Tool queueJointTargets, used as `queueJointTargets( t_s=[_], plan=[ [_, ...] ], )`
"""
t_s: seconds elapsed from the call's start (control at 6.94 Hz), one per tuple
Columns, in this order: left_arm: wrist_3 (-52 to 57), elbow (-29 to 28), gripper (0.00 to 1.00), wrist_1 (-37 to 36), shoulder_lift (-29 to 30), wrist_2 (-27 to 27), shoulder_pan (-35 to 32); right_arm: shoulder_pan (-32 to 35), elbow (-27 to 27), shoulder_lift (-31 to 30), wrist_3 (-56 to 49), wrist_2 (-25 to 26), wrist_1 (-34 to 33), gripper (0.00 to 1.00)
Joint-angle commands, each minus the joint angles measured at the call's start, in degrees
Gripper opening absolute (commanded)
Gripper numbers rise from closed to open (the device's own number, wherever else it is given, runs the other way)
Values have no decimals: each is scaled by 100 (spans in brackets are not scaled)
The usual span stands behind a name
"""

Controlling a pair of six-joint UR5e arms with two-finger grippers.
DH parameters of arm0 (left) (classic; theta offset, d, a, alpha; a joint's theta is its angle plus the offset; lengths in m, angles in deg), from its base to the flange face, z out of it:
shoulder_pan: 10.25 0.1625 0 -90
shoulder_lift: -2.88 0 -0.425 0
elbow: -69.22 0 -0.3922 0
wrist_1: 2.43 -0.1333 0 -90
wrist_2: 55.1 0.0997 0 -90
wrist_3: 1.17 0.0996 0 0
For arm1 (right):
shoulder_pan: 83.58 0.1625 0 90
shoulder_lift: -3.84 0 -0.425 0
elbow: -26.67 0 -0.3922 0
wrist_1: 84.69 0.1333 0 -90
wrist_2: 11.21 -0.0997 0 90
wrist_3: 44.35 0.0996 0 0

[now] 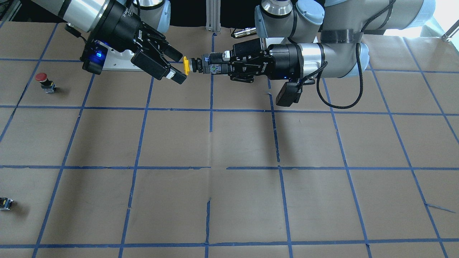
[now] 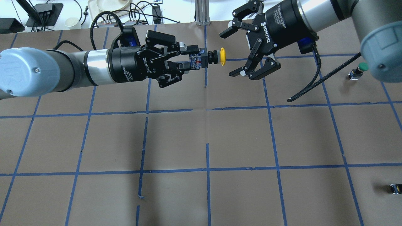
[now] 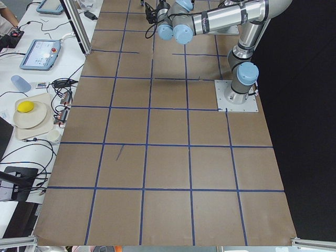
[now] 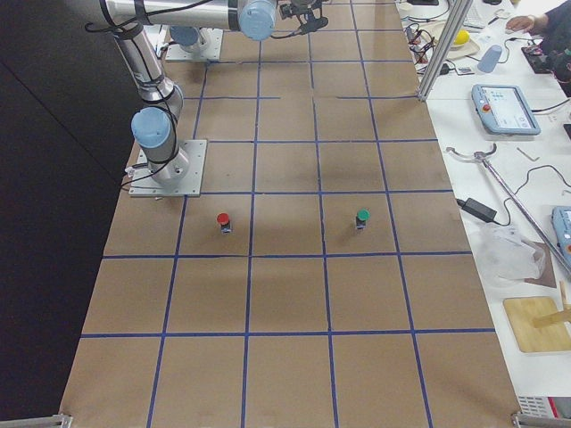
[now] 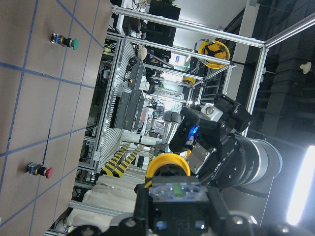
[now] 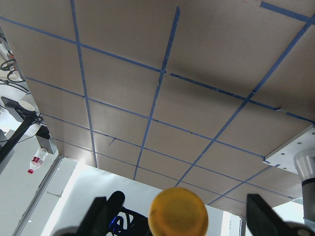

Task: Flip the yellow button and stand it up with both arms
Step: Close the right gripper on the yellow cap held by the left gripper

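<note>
The yellow button (image 2: 222,56) is held in the air, lying horizontal. My left gripper (image 2: 193,59) is shut on its black-and-grey body, and the yellow cap points toward my right gripper. The button also shows in the front view (image 1: 187,65), held by the left gripper (image 1: 219,66). My right gripper (image 2: 230,53) is open and empty. Its fingertips are just short of the cap, one on each side of the cap's line. In the right wrist view the cap (image 6: 178,212) sits between the two open fingers (image 6: 101,216). In the left wrist view the cap (image 5: 167,165) faces the right gripper (image 5: 211,137).
A red-capped button (image 1: 43,81) stands on the brown paper table on the robot's right side. A green-capped button (image 2: 359,69) stands nearby. The tiny dark block with a yellow spot (image 2: 395,188) at the top view's right edge is the red-capped button's base. Blue tape lines grid the table.
</note>
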Motion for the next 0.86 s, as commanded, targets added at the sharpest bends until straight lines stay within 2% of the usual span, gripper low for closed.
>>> queueJointTargets(
  t_s=[0.0,0.29,0.43,0.58,0.72],
  plan=[
    [7,0,8,2,-33,2,0,158,46,-42,87,-4,2,91],
    [7,9,8,2,-33,2,0,159,116,-24,87,-4,-7,86],
    [7,0,8,2,-33,2,0,159,116,-67,87,-12,-7,72],
    [15,9,8,2,-25,2,0,159,116,-85,87,-12,2,46],
    [16,9,8,2,-33,2,0,159,116,-77,79,-12,2,28]
  ],
)
